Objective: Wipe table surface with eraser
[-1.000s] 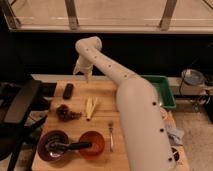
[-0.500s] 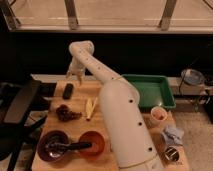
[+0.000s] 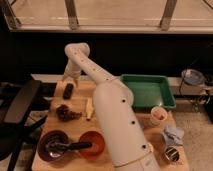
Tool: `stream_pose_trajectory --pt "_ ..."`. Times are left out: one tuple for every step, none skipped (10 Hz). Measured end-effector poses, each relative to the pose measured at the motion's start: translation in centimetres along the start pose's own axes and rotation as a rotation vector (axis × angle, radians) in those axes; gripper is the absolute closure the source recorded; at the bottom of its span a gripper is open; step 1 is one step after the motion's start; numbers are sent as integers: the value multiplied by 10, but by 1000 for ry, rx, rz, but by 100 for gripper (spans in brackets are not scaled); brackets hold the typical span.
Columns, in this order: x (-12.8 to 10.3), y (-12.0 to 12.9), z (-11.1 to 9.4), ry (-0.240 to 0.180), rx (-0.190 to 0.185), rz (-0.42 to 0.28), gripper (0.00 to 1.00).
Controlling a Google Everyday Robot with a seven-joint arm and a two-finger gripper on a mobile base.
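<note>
one small black oblong eraser [image 3: 68, 90] flat on the light tan wooden table surface [image 3: 49, 126], upper left of frame; one gripper [image 3: 71, 79] just beside it, jaws spread and empty; one dark brown round bowl [image 3: 42, 150], one orange round bowl [image 3: 98, 145], one green rectangular tray [image 3: 146, 93]; bulky white arm [image 3: 115, 120] hides mid-table; dim windowed room.

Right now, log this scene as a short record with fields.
gripper: open, nothing held, close over the eraser's far end; contact unclear
eraser: black, lying flat near the table's far left corner
table: tan wood, also carries a dark bowl, an orange bowl, a cup and a cloth
tray: green, at the far right
task: wiping not yet begun
</note>
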State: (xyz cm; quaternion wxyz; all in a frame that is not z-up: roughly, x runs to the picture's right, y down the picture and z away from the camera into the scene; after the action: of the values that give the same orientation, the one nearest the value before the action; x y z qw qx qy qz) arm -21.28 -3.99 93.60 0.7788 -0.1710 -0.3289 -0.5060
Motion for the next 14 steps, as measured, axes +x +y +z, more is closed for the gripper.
stream_pose_trajectory --pt "1 1 -1 1 0 2 35" --pt "1 1 -1 1 0 2 35" --pt "0 1 0 1 -1 1 35" --pt "0 1 0 2 -3 -1 35" --pt "-1 1 3 21 -17 -19 35" --pt "-6 -3 9 58 -32 -62 35" --pt "-12 -10 16 92 -48 -96 35" --pt "-16 -14 21 115 -64 -115 35" --pt "-19 -14 25 134 -80 -131 35" --pt "-19 -11 29 150 -99 -143 35" --pt "-17 -8 33 156 -110 -144 35" --pt "-15 -4 40 148 -114 -134 35" --pt "-15 1 47 136 -121 -123 35" --pt "-14 6 54 122 -119 -111 35"
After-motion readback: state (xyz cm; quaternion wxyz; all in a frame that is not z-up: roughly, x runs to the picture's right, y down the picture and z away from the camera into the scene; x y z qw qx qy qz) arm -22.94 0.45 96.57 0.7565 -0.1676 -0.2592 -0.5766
